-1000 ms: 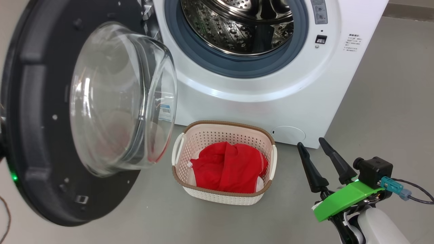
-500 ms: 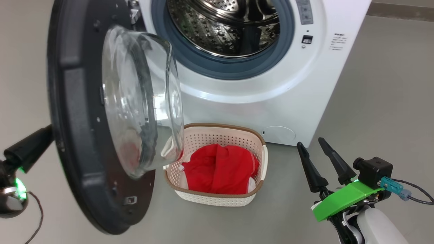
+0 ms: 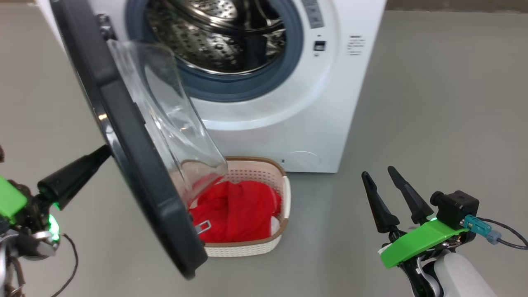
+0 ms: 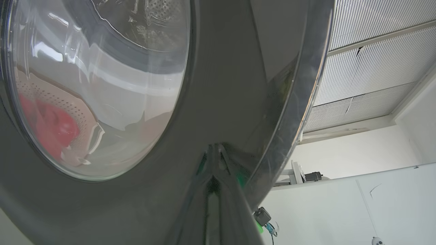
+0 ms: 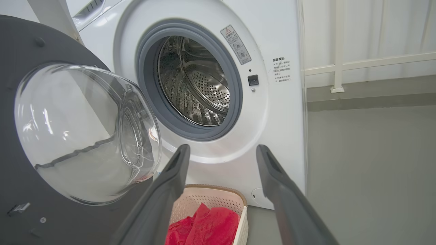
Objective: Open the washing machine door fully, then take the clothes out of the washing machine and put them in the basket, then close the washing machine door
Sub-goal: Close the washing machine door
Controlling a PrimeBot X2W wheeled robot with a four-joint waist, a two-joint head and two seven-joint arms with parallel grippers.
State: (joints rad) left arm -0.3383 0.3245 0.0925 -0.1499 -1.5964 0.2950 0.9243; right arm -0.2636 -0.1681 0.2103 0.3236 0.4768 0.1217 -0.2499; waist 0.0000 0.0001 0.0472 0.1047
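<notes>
My left fingers (image 3: 88, 163) are clenched together with nothing between them. Their tip presses the outer face of the large round washing machine door with the wide glossy black rim (image 3: 136, 165). The left wrist view shows the same: the joined fingers (image 4: 213, 160) meet that dark rim just beside the clear bulging glass centre (image 4: 95, 85).

My right fingers (image 3: 376, 202) are spread wide and empty. They hang above the grey floor (image 3: 433, 103), well to the right of the big white box-shaped front-loading washing machine (image 3: 297, 119).

The door stands partly swung out, almost edge-on to the head camera, with its glass bowl (image 3: 173, 123) facing the machine's opening. Behind it I see the steel perforated drum (image 3: 214, 37) ringed by the grey rubber seal (image 3: 255, 82).

The bright red fabric clothes (image 3: 237, 210) lie inside the small cream-white perforated plastic basket with the brown woven-look rim (image 3: 284, 194). It sits on the floor just in front of the machine, its left side hidden behind the door.
</notes>
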